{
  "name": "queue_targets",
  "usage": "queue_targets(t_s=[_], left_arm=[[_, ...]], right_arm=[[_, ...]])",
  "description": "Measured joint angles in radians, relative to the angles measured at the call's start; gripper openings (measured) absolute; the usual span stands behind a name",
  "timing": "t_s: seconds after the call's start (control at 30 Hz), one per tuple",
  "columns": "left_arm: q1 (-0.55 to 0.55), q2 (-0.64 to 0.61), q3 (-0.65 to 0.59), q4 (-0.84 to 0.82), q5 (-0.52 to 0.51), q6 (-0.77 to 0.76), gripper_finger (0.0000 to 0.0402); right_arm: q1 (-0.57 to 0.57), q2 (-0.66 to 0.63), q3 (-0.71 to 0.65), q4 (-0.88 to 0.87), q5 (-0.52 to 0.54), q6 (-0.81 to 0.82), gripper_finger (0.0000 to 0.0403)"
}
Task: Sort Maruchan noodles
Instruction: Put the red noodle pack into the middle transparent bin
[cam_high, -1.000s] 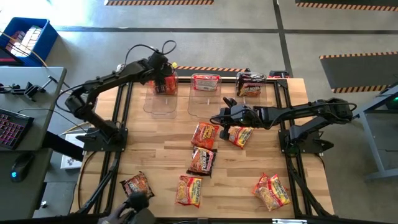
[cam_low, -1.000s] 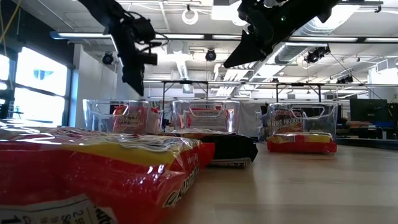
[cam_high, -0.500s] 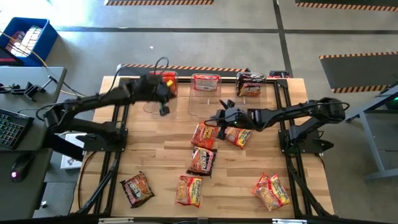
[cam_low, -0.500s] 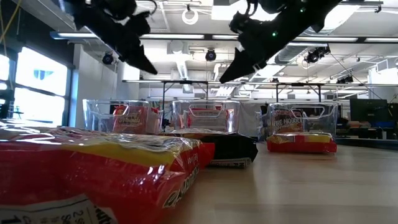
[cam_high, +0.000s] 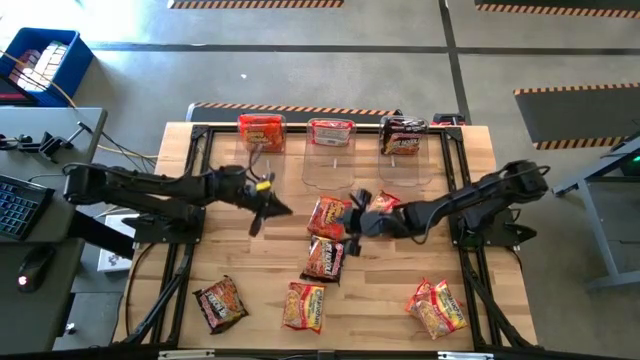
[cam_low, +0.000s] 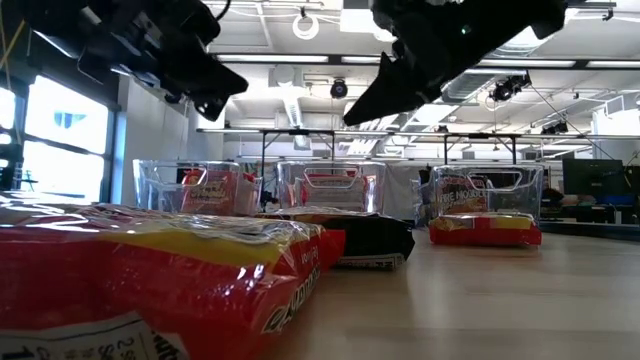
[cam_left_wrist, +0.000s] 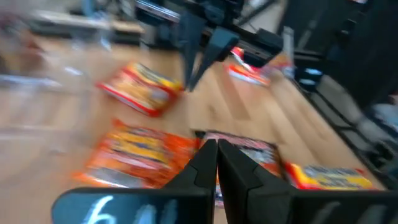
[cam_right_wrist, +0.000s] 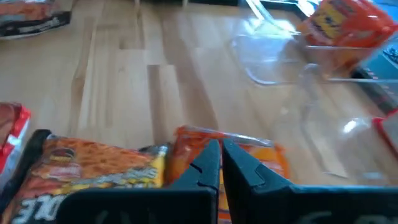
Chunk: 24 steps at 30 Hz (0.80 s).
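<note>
Wooden surface (cam_high: 250, 270), three clear plastic bins (cam_high: 329, 152) along its far edge; both hands are closed and empty, left hand (cam_high: 256, 218) and right hand (cam_high: 352, 222) flanking the mid-surface orange-red crinkly noodle packet (cam_high: 329, 215). Between picks, I'd say; next they must open.

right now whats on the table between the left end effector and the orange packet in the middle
Nothing: in the high view only bare wood separates the left end effector, fingers shut and empty, from the orange packet. The right end effector is on that packet's other side.
</note>
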Motion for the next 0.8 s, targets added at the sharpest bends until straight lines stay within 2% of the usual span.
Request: queue_targets(t_s=[0.17,0.27,0.37,0.5,0.67,0.8], left_arm=[[-0.104,0.094,0.001,0.065,-0.007,-0.017,0.0007],[-0.165,0.173,0.001,0.212,-0.007,-0.016,0.0005],[-0.212,0.261,0.002,0.389,-0.008,-0.016,0.0003],[-0.245,0.364,0.010,0.548,-0.009,-0.015,0.0003],[-0.254,0.444,0.054,0.554,-0.014,-0.028,0.0003],[-0.254,0.482,0.085,0.552,-0.014,-0.044,0.0003]], right_arm=[[0.075,0.076,0.000,0.099,0.008,0.025,0.0000],[0.123,0.075,0.000,0.104,0.008,0.071,0.0000],[0.182,0.019,0.000,-0.005,-0.036,0.178,0.0000],[0.275,-0.100,0.001,-0.326,-0.151,0.537,0.0000],[0.452,-0.194,0.029,-0.747,-0.280,1.077,0.0000],[0.584,-0.190,0.139,-1.080,-0.339,1.405,0.0001]])
